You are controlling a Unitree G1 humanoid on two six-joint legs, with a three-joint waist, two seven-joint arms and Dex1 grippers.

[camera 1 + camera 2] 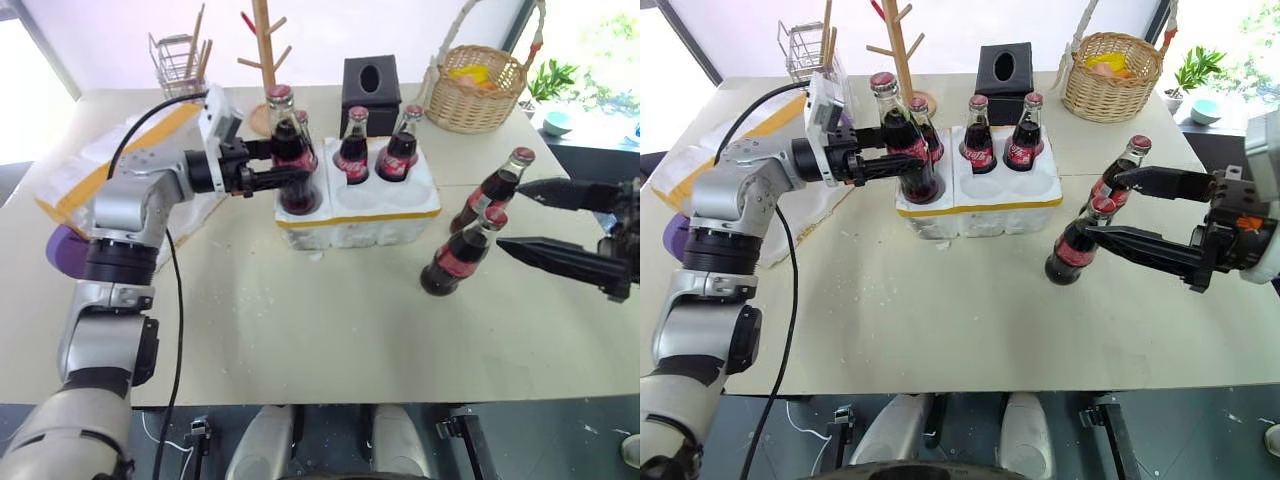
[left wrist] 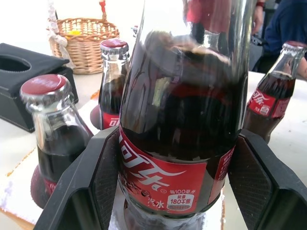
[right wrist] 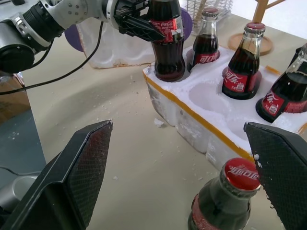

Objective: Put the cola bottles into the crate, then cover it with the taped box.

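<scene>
While the left tool (image 1: 285, 170) clamps one cola bottle (image 1: 293, 160) by its red label, the bottle's base sits in the near-left well of the crate (image 1: 358, 212), a low white foam tray with a yellow tape band, out in the middle of the desk (image 1: 300, 320). Three more bottles stand in the crate: one (image 1: 303, 135) just behind the held one, and two (image 1: 352, 146) (image 1: 399, 145) in the far wells. The right tool (image 1: 1120, 208) has its fingers spread wide, holding nothing, just right of the last two bottles (image 1: 458, 254) (image 1: 493, 189) standing on the desk to the crate's right. The taped box (image 1: 75, 175) lies at the left edge, behind the left arm.
</scene>
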